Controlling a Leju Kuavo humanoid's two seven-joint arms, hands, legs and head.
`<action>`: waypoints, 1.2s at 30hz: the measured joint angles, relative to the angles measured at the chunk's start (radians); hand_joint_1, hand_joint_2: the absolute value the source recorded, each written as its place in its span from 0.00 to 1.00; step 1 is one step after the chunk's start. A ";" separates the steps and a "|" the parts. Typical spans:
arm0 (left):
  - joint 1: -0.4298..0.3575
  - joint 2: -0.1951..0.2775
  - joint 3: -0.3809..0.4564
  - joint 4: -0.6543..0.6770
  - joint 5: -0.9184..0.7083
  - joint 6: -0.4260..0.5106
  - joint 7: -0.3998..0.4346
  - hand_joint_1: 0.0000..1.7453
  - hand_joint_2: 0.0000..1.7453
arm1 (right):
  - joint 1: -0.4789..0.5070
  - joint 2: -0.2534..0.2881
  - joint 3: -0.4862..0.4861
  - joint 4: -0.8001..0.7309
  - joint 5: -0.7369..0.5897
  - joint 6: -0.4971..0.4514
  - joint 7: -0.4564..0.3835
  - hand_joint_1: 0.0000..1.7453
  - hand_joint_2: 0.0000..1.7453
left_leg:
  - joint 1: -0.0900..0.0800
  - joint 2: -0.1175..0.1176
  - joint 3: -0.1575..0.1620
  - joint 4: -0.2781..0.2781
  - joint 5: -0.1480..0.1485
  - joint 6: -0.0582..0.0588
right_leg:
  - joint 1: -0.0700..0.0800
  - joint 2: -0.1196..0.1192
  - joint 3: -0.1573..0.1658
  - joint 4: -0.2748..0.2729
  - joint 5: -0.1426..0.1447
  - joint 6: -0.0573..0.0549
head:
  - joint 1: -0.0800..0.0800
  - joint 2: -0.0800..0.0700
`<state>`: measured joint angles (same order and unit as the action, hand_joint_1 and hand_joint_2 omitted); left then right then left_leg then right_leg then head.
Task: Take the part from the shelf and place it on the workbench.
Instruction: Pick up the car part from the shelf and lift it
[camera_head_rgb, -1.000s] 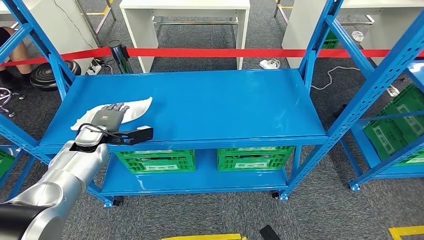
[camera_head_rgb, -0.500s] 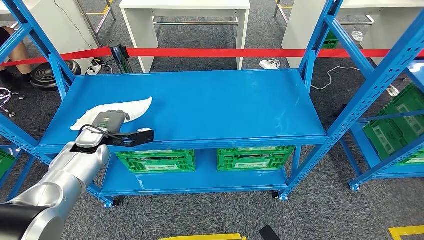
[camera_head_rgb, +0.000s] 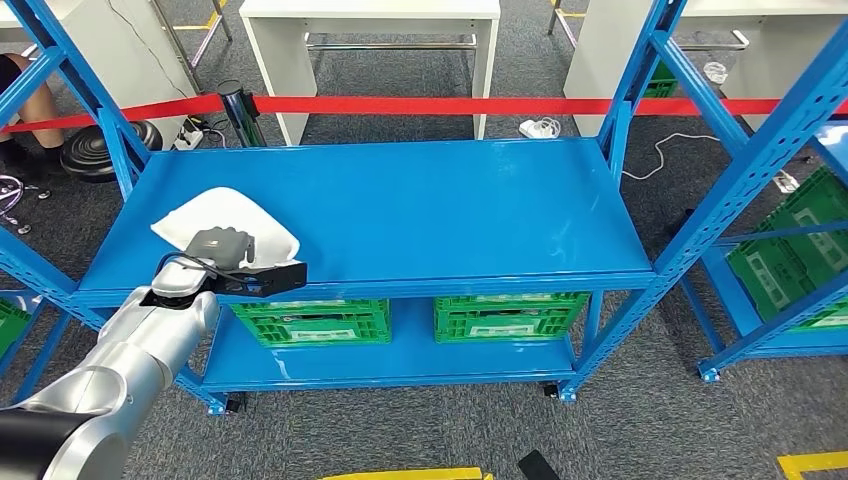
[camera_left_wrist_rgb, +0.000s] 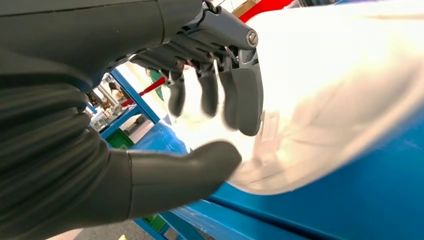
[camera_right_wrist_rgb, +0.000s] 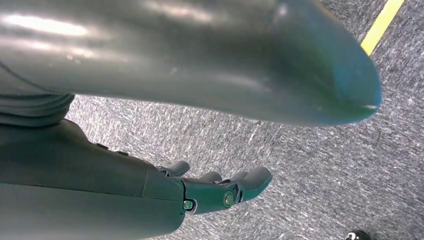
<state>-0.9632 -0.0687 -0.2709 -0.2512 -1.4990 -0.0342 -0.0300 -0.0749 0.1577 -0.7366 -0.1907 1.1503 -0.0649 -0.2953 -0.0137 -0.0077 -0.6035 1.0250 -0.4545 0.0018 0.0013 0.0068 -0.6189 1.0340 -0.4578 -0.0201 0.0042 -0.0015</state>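
Half closed at the near edge of the thin white part (camera_head_rgb: 225, 222) on the blue shelf (camera_head_rgb: 420, 205), the left robot hand (camera_head_rgb: 222, 246) reaches for something seemingly light, bendy, best gripped by its rim.

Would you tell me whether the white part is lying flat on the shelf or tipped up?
Tipped up: left hand half closed at white part, one edge raised.

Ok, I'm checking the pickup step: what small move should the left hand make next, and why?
Probably close a little more. The left hand is half closed at the white part, with a gap still between fingers and thumb, and the part looks tilted up off the blue shelf.
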 joint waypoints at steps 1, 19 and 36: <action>0.000 0.000 0.001 0.000 0.000 -0.001 0.000 0.46 1.00 | 0.000 0.000 0.000 0.000 0.000 0.000 0.000 0.00 0.00 | 0.000 0.000 0.000 0.000 0.000 0.000 | 0.000 0.000 0.000 0.000 0.000 0.000 | 0.000 0.000; 0.014 0.000 0.021 0.000 0.016 0.032 -0.031 0.00 1.00 | 0.000 0.000 0.000 0.000 0.001 0.003 0.002 0.00 0.00 | 0.000 0.000 0.000 0.000 0.000 0.000 | 0.000 0.000 0.000 0.000 0.000 0.000 | 0.000 0.000; 0.013 -0.026 0.053 -0.009 0.052 0.100 -0.094 0.00 1.00 | -0.002 0.000 0.000 0.000 0.014 0.008 0.000 0.00 0.00 | 0.000 0.000 0.000 0.000 0.000 0.000 | 0.000 0.000 0.000 0.000 0.000 0.000 | 0.000 0.000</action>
<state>-0.9501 -0.0946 -0.2182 -0.2604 -1.4473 0.0656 -0.1243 -0.0765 0.1579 -0.7366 -0.1907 1.1639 -0.0565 -0.2950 -0.0138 -0.0076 -0.6034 1.0251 -0.4546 0.0018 0.0013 0.0068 -0.6189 1.0340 -0.4578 -0.0201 0.0044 -0.0015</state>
